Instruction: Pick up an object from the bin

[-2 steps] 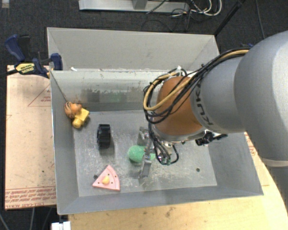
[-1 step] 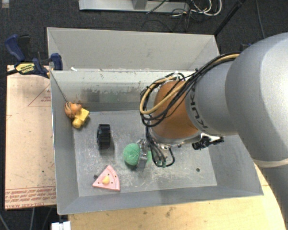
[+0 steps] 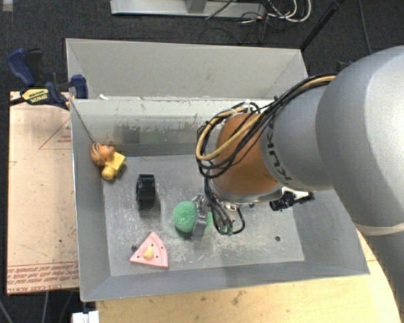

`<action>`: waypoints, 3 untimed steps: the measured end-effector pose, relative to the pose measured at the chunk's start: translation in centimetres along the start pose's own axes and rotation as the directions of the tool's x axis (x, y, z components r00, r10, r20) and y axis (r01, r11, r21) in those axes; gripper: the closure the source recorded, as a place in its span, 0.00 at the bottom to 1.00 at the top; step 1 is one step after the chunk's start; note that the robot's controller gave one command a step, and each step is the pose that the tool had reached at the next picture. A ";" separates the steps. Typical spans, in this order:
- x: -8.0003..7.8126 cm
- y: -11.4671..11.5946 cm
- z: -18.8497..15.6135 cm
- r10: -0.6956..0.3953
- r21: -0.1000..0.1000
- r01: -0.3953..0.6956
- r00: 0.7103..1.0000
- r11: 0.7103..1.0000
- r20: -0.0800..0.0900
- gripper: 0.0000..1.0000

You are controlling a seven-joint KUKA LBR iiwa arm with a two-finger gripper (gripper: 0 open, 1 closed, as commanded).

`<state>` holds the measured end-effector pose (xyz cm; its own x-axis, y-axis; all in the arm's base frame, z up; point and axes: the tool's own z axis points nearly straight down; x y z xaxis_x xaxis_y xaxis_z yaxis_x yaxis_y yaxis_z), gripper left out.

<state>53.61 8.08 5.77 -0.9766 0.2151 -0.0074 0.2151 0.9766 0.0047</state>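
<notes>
Four small things lie loose on the floor of the grey metal bin (image 3: 289,247), all well apart from one another. The arm (image 3: 343,133) comes in from the right, with its orange wrist cover (image 3: 246,163) and a loop of cables (image 3: 212,136) hanging over the middle of the bin. Below that the pincer (image 3: 203,221) is down near the floor, a little towards the near edge.

Right at its fingers sits a green fuzzy ball (image 3: 184,216). The grey tip of the pincer appears to touch the ball's right side, with green showing on both sides of the tip. From where I stand I cannot tell whether the pincer is released or clenched, since the wrist and wiring cover most of it.

A small black clip-like piece (image 3: 145,191) rests left of the ball, nearer the bin's middle-left. A yellow and orange toy (image 3: 108,160) sits in the far-left corner against the back wall. A pink wedge (image 3: 150,252) lies flat towards the near-left corner.
</notes>
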 end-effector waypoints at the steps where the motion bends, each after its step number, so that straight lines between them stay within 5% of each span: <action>1: 0.1 0.0 -0.3 0.002 0.002 -0.002 1.000 1.000 -0.003 1.00; 3: 0.2 -0.1 -1.8 0.001 0.004 -0.001 1.000 1.000 -0.010 1.00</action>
<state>53.42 8.04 7.56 -0.9765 0.2157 0.0023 0.2157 0.9765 0.0003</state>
